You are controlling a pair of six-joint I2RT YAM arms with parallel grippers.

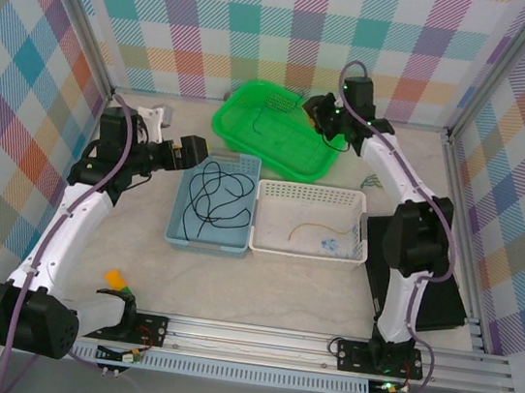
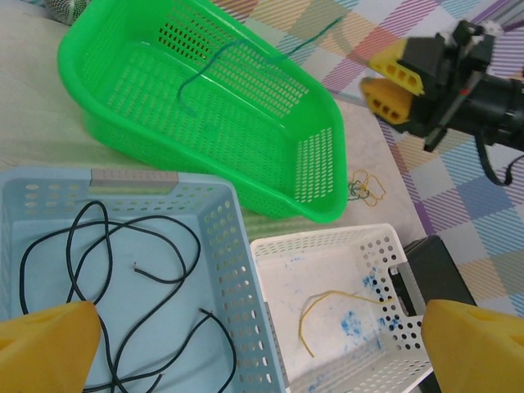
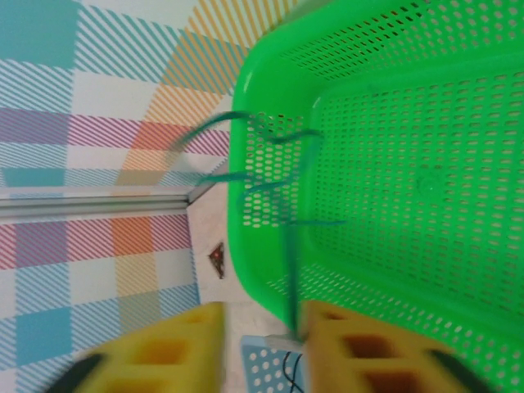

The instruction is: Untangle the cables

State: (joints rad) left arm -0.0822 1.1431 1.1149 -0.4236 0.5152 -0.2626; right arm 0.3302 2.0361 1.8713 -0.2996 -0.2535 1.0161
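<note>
1. Seen from above, the green basket sits at the far middle of the table with the dark green cable in it. Just nearer than it, the blue basket holds the black cable in loose loops. Beside that, the white basket holds the tan-yellow cable. The left gripper hovers off the green basket's near left corner. The right gripper hangs at its far right rim.
2. From the left wrist, the yellow fingers are spread wide and hold nothing. The green cable rises from the green basket's floor and crosses the rim toward the right gripper. A small tangle of thin loops, too small to identify, lies on the table just right of the green basket.
3. From the right wrist, the jaws stand apart. The blurred green cable drapes over the green basket's rim, and one strand passes beside a finger unpinched. Each cable now lies in its own basket, so the task looks nearly done. The overhanging green end is yet to settle inside.
</note>
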